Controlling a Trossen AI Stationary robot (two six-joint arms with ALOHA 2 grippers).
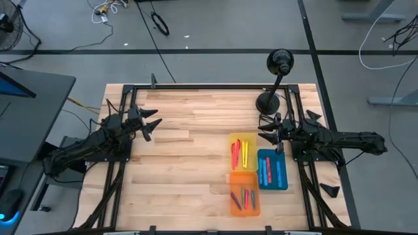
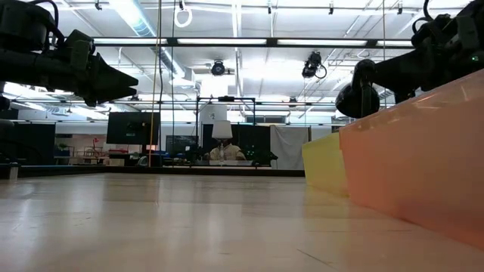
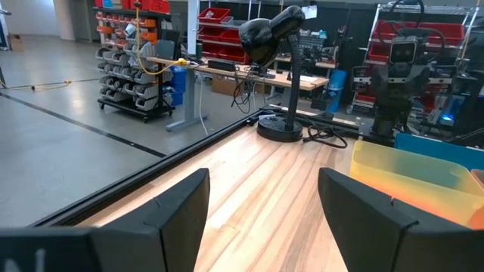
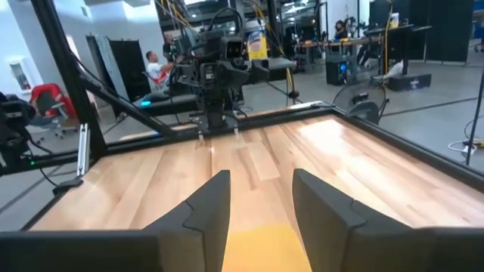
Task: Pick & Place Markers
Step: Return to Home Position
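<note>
Markers lie in three trays on the table's right half: red and yellow ones in the yellow tray [image 1: 243, 151], red and blue ones in the blue tray [image 1: 272, 171], several dark ones in the orange tray [image 1: 245, 198]. My left gripper [image 1: 151, 125] hovers open above the table's left part, far from the trays; bare wood shows between its fingers [image 3: 261, 219]. My right gripper [image 1: 268, 132] is open beside the yellow tray's far right corner, raised off the table; its wrist view looks across the yellow tray [image 4: 261, 249].
A black desk lamp [image 1: 271, 98] stands on its round base near the table's far edge, just beyond my right gripper. A black rail frame [image 1: 196, 85] borders the table. Bare wood spans the middle and left of the table [image 1: 183, 163]. A person sits in the room behind.
</note>
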